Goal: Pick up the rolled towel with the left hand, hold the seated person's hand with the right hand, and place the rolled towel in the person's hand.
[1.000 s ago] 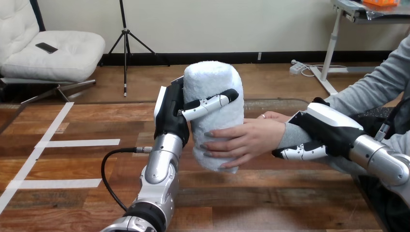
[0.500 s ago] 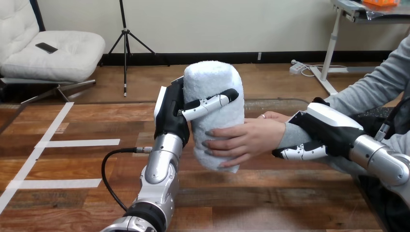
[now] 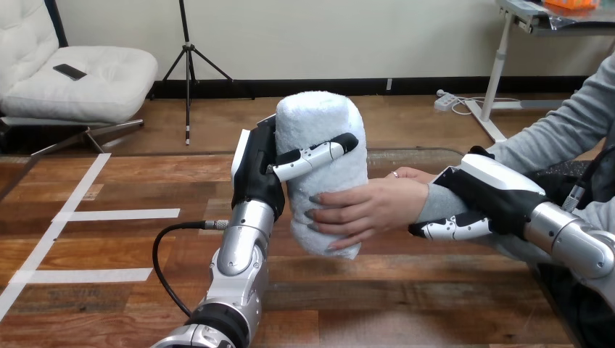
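Little change over the last second: the person's hand [image 3: 370, 210] has curled slightly tighter on the lower half of the white rolled terry towel [image 3: 319, 119]. Our left hand [image 3: 255, 170], left of the towel, stays wrapped round it and holds it upright. Our right hand [image 3: 484, 194], right of the towel, stays clasped round the person's wrist. We judge the left hand's release is next.

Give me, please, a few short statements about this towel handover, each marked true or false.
1. The left hand is curled round the rolled towel. True.
2. The rolled towel lies flat on the table. False: it stands upright, held above the table.
3. The person's hand touches the towel's lower part. True.
4. The right hand hangs apart from the person. False: its fingers curl round the person's wrist.
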Tool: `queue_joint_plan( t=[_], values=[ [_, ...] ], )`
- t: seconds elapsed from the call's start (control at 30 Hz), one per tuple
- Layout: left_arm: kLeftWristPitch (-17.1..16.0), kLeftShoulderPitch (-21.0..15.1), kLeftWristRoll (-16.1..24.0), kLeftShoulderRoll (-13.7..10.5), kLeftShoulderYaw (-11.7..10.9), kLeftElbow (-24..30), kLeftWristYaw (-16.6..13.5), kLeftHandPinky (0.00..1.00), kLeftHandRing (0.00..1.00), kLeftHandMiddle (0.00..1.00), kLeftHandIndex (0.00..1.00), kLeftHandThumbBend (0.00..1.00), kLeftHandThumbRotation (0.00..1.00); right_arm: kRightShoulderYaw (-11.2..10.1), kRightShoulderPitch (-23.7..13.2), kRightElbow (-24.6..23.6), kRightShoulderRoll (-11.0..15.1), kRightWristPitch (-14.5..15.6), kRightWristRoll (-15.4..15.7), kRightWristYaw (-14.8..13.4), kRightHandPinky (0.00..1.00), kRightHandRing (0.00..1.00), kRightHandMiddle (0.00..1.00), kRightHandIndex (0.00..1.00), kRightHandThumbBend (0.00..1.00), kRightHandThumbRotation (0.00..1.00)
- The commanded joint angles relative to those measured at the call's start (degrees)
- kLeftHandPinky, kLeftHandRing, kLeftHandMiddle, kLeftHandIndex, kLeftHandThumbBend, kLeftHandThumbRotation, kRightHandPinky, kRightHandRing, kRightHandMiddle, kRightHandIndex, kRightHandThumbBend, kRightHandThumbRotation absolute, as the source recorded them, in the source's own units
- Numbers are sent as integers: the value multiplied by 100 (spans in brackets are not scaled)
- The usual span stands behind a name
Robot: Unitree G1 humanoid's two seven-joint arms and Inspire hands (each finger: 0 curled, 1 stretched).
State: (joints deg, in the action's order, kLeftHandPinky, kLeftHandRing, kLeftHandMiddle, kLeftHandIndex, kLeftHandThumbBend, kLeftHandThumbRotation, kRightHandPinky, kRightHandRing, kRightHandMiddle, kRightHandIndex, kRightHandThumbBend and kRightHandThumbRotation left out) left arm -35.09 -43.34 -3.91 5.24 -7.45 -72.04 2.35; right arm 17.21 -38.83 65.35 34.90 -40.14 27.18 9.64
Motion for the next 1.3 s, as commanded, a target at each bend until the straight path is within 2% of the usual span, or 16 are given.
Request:
queue_joint_plan(
  t=[0.0,0.2,0.87,1.1,1.27],
  values=[
    [-131,-628,-44,784,43,118,61,37,39,41,40,79,0,-221,-391,-250,-174,-148,-243,-163,17,21,27,29,47,45],
    [-125,-621,-38,790,49,117,61,37,39,41,40,79,0,-227,-383,-277,-174,-74,-255,-126,17,21,27,30,48,47],
    [-107,-602,-35,796,68,118,122,37,40,41,40,79,0,-209,-396,-249,-161,-143,-217,-187,18,22,28,30,48,47],
    [75,-618,-139,795,13,117,269,38,41,43,42,82,0,-212,-394,-246,-157,-158,-222,-184,18,22,28,30,48,48],
    [242,-631,-246,779,-46,115,435,40,45,47,48,87,1,-234,-388,-255,-166,-112,-265,-127,18,22,28,30,48,47]
  ],
)
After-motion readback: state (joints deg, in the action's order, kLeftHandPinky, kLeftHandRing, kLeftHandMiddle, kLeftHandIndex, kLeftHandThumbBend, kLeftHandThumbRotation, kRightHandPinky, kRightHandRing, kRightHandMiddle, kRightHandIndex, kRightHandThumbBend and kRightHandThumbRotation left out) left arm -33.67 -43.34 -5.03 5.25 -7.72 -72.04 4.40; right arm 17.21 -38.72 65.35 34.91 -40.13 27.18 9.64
